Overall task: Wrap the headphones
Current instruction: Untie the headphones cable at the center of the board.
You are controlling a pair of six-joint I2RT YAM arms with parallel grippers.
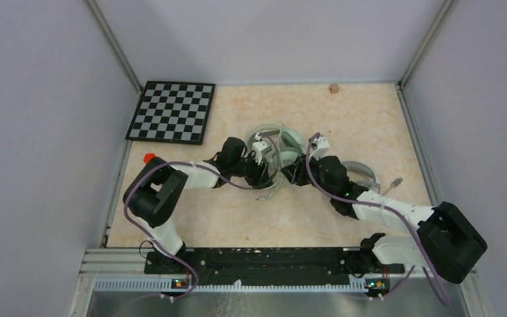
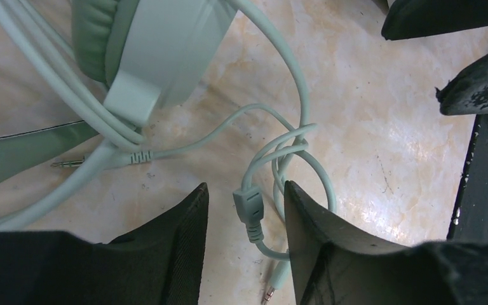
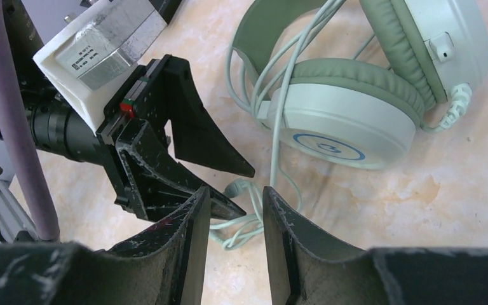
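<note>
The mint-green headphones (image 1: 278,146) lie mid-table with both grippers at their near side. In the left wrist view my left gripper (image 2: 246,190) is open. The pale-green cable's inline splitter (image 2: 248,208) lies between its fingers, touching neither, and cable loops (image 2: 292,155) lie just beyond. An ear cup (image 2: 159,44) fills the top left. My right gripper (image 3: 234,194) is open too, empty, facing the left fingers (image 3: 197,136) with tangled cable (image 3: 248,219) past its tips. The round cups (image 3: 343,121) lie to the right. The white headphones (image 1: 364,173) show partly behind the right arm.
A checkerboard (image 1: 171,111) lies at the back left, and a small brown block (image 1: 334,88) sits by the back wall. A red object (image 1: 149,158) is at the left edge. Jack plugs (image 2: 268,293) lie on the table. Walls enclose three sides.
</note>
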